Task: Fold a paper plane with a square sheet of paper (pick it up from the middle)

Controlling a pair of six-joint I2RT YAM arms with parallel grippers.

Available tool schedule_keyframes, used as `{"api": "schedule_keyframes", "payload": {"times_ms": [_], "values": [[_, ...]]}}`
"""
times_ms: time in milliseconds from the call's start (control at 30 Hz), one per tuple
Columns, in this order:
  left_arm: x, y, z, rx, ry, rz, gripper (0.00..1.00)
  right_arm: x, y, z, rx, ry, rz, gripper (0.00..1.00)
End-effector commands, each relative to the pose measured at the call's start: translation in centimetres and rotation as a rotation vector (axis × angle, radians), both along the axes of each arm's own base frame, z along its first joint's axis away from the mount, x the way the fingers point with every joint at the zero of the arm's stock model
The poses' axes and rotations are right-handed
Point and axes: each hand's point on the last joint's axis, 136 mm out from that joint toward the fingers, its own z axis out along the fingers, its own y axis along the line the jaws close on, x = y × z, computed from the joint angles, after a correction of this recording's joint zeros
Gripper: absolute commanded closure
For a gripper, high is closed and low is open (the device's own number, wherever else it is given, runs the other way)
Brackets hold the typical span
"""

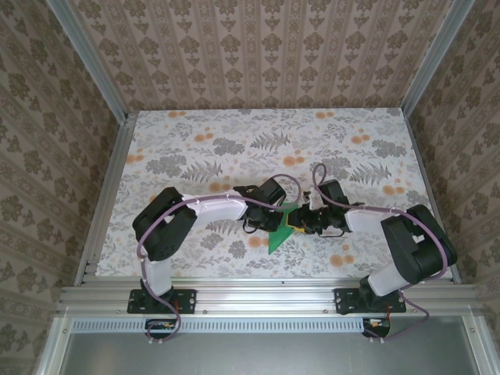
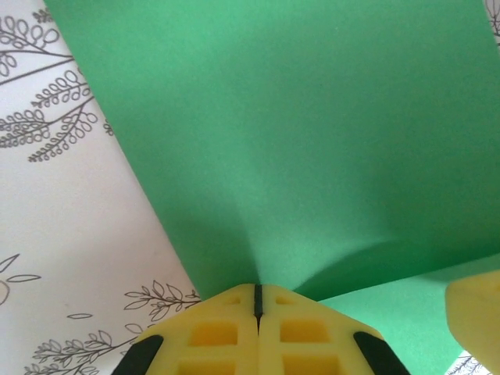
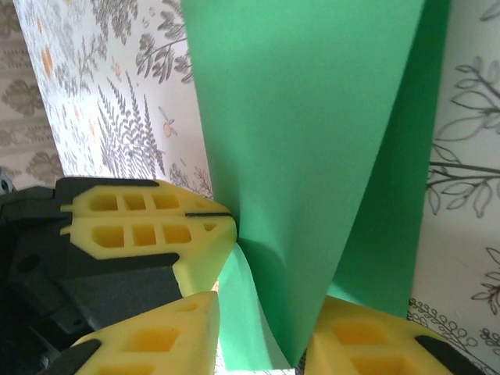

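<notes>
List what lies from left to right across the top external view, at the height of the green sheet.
left frame rail → left arm → square sheet of paper → right arm → right frame rail

Setting: laboratory robot test cell. Evidence: silver aluminium-profile frame; beige damask-patterned wall panels; white floral-printed tabletop; white-and-black left arm and right arm, bolted down.
</notes>
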Motion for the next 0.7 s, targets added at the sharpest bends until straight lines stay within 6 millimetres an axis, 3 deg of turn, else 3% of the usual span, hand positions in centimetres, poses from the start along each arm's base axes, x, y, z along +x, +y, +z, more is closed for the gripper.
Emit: {"api": "schedule_keyframes", "payload": {"times_ms": [0,133,300,467,667], "values": [[0.9,0.4,0.9,0.023,-0.033,0.003,0.98,-0.3,0.0,-0.1,-0.026,-0.002,0.061,0.76],[1.3,0.6,2.4,-0.001,-0.070,0.032,0.94,-0.2,-0.5,-0.4,-0.058,0.026,0.031,0.88],[1.2,1.2,4.8,-0.044,-0.141,0.062,0.78,0.0,-0.7,-0.4,-0.072,0.053,-0.031,0.94],[-1.0,1.3,6.0,-0.012,-0.213,0.000,0.65,0.2,-0.8,0.5,-0.075,0.049,-0.085,0.94],[-4.2,0.4,5.3,0.062,-0.255,-0.084,0.63,0.2,-0.8,1.1,-0.065,0.059,-0.129,0.94]]}}
